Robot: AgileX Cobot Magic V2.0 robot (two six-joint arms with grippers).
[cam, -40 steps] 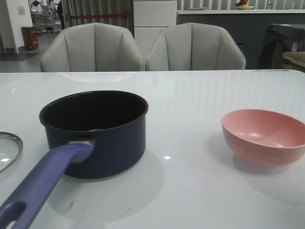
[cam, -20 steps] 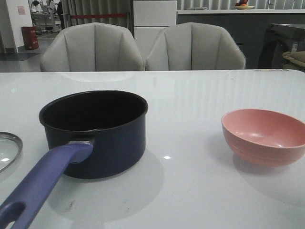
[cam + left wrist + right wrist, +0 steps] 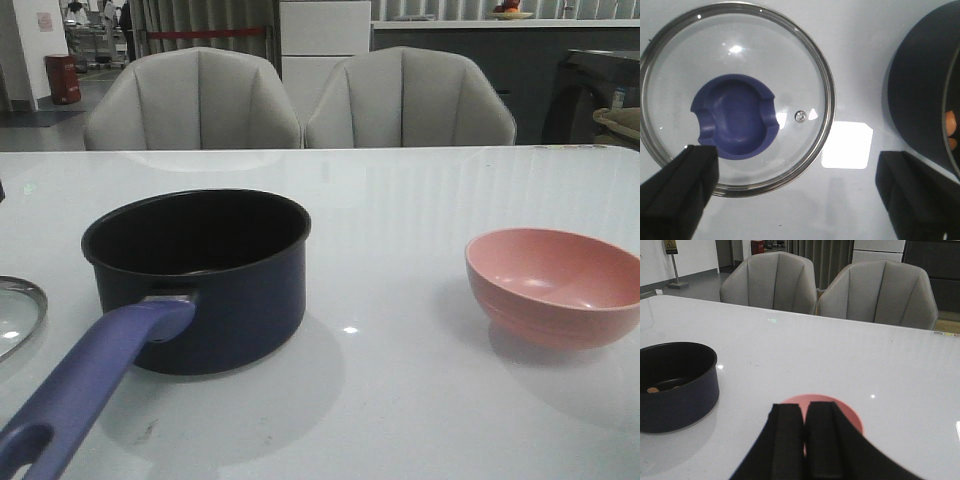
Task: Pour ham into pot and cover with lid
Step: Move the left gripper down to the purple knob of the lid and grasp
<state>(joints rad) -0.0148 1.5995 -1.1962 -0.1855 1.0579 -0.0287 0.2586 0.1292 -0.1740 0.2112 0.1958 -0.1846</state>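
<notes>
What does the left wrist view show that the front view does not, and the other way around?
Only the left wrist view shows the whole lid with its knob, the open left claw and orange ham inside the pot. Only the front view shows the pink bowl and the pot's handle. Both show the pot and the white table.

I can't read any txt here: wall poster (image 3: 45, 21) and yellow floor sign (image 3: 671, 246) too blurry, no brands/nos.
</notes>
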